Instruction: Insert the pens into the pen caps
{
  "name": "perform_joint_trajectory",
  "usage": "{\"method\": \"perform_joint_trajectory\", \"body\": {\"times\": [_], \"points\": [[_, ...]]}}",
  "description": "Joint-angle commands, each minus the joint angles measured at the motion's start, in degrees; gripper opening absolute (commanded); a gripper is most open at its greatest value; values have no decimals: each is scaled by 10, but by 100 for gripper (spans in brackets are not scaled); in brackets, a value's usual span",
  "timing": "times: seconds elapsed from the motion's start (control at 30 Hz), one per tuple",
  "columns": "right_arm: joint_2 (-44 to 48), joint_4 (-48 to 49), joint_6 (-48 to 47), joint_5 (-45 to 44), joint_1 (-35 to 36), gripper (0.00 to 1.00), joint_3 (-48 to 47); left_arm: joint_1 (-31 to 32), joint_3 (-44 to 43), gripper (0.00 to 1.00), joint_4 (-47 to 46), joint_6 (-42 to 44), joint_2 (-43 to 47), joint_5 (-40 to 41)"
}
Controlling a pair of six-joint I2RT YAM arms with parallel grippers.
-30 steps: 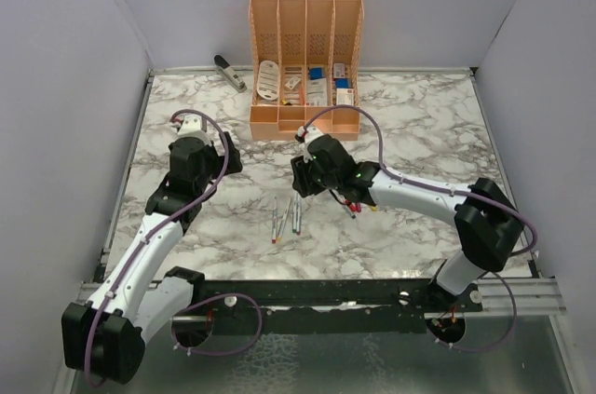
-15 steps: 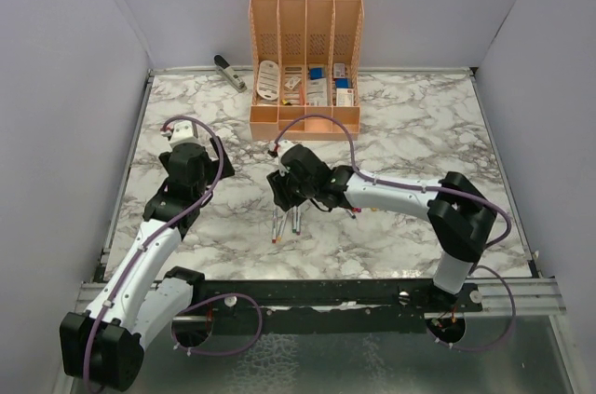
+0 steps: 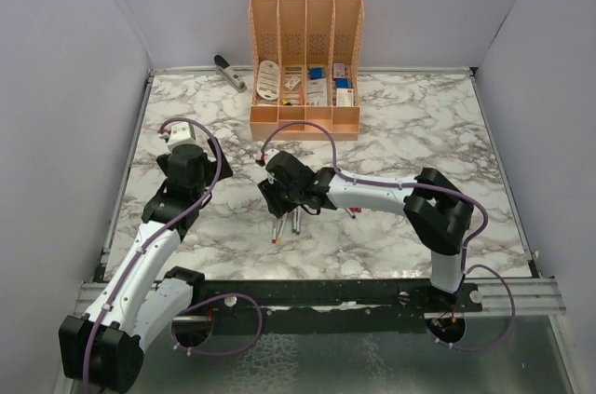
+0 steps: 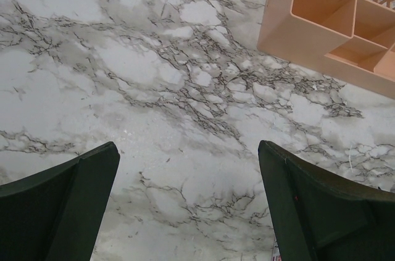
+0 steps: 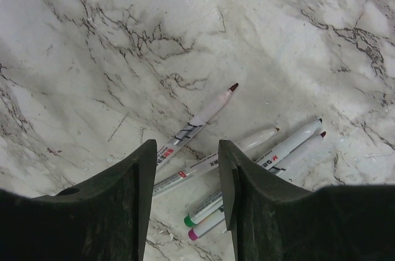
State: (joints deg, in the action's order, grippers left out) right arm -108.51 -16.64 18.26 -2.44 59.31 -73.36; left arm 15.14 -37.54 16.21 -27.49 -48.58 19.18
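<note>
Marble counter [image 3: 419, 133], L to R. Left hand [image 4: 187, 153] over left part of counter, roughly mid-depth, jaws spread as wide as can be, nothing betw. them. Mostly bare marble below in left wrist view, dark green fingers [image 4: 68, 193] clear of everything. Stapler [image 3: 229, 73], black-and-silver, at far-left corner against back edge, well apart from both arms. Pens [image 3: 287, 224] grouped on counter just left of centre, nearer the near edge than the far one, directly under right hand [image 5: 185, 150]. Right hand about half open, gripping nothing, fingertips pointing down at the group; touching a pen or not, can't tell. Four pens visible in right wrist view, all lying flat and roughly parallel on a slant. Red-tipped pen [image 5: 207, 113] at left, slightly apart from the rest. Pale pen [image 5: 250, 140] w/ small dark tip next, its body running behind the gap betw. the fingers. Then pair of pens [image 5: 293, 145] side by side, touching or nearly so, w/ green end [image 5: 188, 219] and magenta end [image 5: 194, 234] at their lower ends. Peach organiser [image 3: 305, 124] at centre of far edge, white and blue items in its compartments, too small to name. Tiny red bit [image 3: 353, 211] on counter just beside right forearm, right of the pens; pen cap or not, too small to tell.
</note>
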Motion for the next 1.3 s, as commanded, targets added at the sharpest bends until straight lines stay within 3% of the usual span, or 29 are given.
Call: {"method": "perform_joint_trajectory", "body": {"times": [0.0, 0.93, 1.27], "points": [[-27, -14, -3, 2, 10, 44, -33, 1, 4, 99, 7, -6, 11, 19], [-79, -67, 13, 7, 16, 42, -51, 1, -5, 99, -6, 3, -14, 16], [-114, -111, 16, 13, 18, 24, -72, 1, 3, 99, -10, -1, -12, 16]]}}
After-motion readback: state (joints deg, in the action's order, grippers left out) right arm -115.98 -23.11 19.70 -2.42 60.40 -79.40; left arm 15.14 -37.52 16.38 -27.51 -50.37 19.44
